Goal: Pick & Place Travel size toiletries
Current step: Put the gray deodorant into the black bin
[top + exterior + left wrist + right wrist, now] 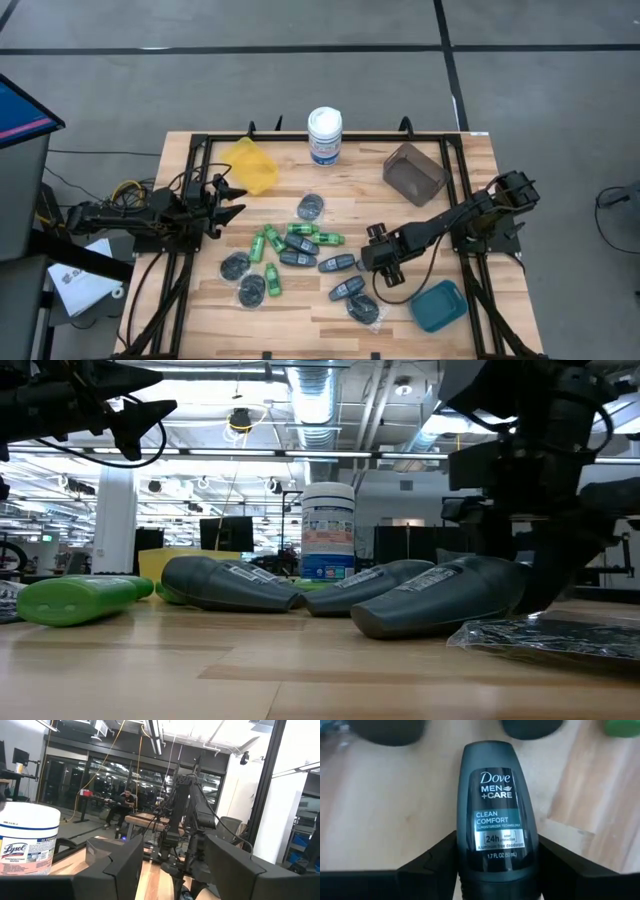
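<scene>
Now my right claw (497,865) straddles the dark Dove bottle (498,815), fingers either side, grip unconfirmed; I'd close squarely, then lift straight up.

Dark blue-grey mini bottles (338,264); bright green mini bottles (271,280); yellow bin (250,165), brown bin (413,173), teal bin (438,305)

In the right wrist view, the base of a dark Dove roll-on bottle (498,815) is cut off by the picture's edge between the right gripper (498,870) fingers. Blurred dark shapes and a green item (622,727) run off the far edge. In the low view, the right gripper's fingertips are hidden behind a dark bottle (440,598). From above, labels on the small toiletries (300,250) are too small to read.
</scene>
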